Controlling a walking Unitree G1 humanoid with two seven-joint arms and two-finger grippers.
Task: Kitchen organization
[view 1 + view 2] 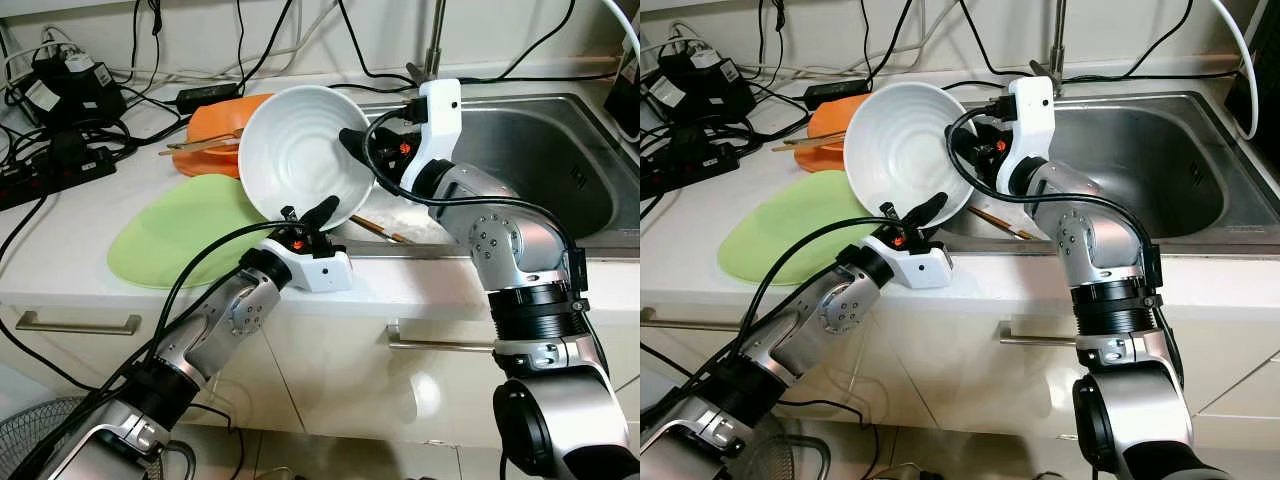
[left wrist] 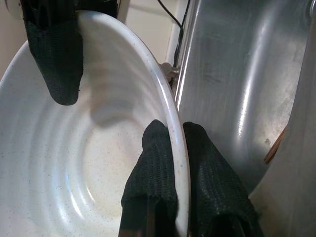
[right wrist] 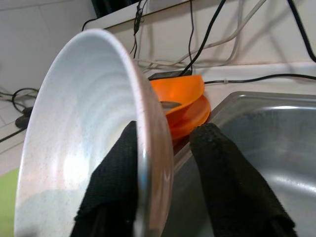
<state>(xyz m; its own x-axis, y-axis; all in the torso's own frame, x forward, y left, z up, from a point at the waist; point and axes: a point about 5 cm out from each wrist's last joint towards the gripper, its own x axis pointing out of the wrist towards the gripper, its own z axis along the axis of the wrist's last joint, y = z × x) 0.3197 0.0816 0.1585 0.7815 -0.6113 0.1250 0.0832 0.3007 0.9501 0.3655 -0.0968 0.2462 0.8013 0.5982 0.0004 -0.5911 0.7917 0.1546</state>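
Left eye view: white bowl (image 1: 297, 155) rim between both pincers.

White ridged bowl (image 1: 300, 155) — orange dish (image 1: 212, 130), pale green plate (image 1: 185, 230) — black-fingered hands.

A white kitchen countertop (image 1: 60, 275) ran along a pale wall (image 1: 330, 30), with a stainless-steel sink (image 1: 540, 160) set into its right side and a metal tap stem (image 1: 434, 40) rising behind the basin. Black cables (image 1: 240, 40) trailed down the wall to a power strip (image 1: 50, 170) and adapters (image 1: 70, 85) gathered at the counter's left end. Below, glossy cream cabinet fronts (image 1: 400, 380) carried slim metal bar handles (image 1: 78, 323). Part of a fan's wire grille (image 1: 30, 440) stood on the light floor (image 1: 330, 455) at the lower left. Bright, even light reflected off the steel basin.
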